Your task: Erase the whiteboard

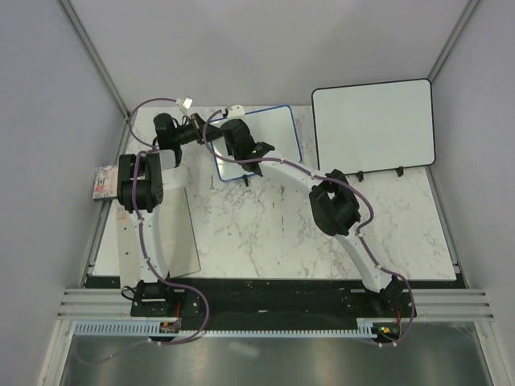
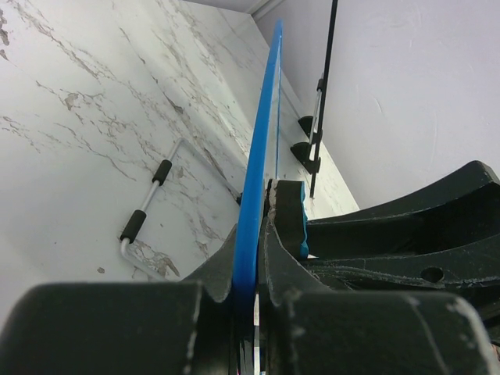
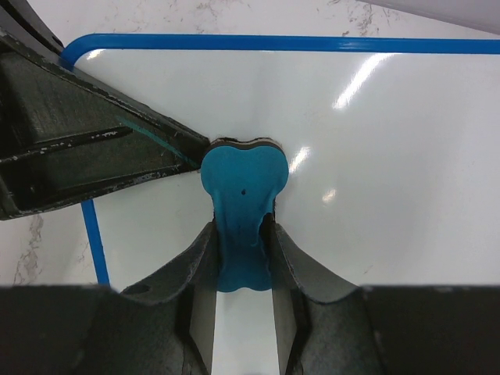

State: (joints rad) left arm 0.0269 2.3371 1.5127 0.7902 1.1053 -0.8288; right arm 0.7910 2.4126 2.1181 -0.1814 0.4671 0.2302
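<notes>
The blue-framed whiteboard (image 1: 278,129) stands tilted at the back of the marble table. Its face (image 3: 375,156) shows no writing in the right wrist view. My left gripper (image 1: 208,133) is shut on the board's left edge. In the left wrist view the blue frame (image 2: 264,133) runs edge-on between my left gripper's (image 2: 254,238) jaws. My right gripper (image 1: 241,146) is shut on a blue eraser (image 3: 242,195) and presses it against the board near its left side. The eraser (image 2: 291,215) also shows in the left wrist view, just beside the frame. My right gripper (image 3: 241,234) clamps the eraser's narrow stem.
A larger black-framed whiteboard (image 1: 372,125) stands at the back right on black feet; its edge (image 2: 325,94) shows in the left wrist view. A grey sheet (image 1: 157,237) lies at the left. A small printed pack (image 1: 102,182) sits at the left table edge. A wire stand (image 2: 147,215) props the blue board.
</notes>
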